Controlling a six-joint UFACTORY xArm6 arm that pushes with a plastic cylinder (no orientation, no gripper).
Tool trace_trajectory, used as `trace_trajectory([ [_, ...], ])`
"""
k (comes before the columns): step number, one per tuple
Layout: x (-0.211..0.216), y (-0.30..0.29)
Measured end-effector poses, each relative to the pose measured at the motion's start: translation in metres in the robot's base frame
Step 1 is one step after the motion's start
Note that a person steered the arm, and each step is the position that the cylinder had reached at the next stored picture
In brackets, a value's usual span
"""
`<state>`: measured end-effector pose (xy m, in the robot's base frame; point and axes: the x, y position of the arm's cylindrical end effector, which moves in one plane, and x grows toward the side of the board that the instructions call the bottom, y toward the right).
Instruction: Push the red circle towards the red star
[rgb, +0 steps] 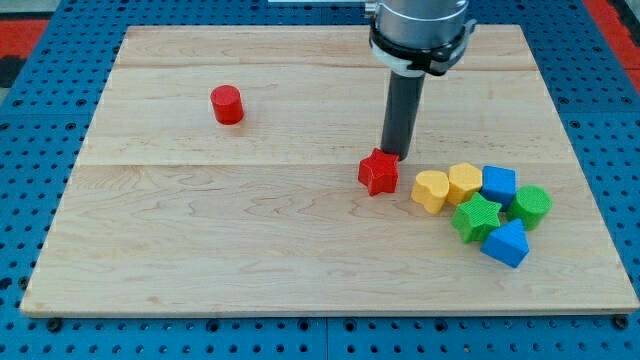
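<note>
The red circle (227, 104), a short cylinder, stands on the wooden board (250, 230) at the view's upper left. The red star (378, 172) lies near the board's middle, well to the right of and below the circle. My tip (395, 155) is the lower end of the dark rod, right at the star's upper right edge, touching it or nearly so. The tip is far from the red circle.
A tight cluster sits right of the star: a yellow heart (430, 190), a yellow block (464, 182), a blue block (498, 184), a green star (476, 217), a green round block (531, 206) and a blue block (505, 244). Blue perforated table surrounds the board.
</note>
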<state>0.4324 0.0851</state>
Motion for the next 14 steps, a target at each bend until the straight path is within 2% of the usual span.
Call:
trace_trajectory([
  [1, -0.015, -0.002],
  [3, -0.094, -0.048],
  [5, -0.172, -0.155],
  [6, -0.178, -0.212],
  [7, -0.161, -0.246],
  [9, -0.104, -0.262],
  [12, -0.09, -0.193],
  [14, -0.053, -0.128],
])
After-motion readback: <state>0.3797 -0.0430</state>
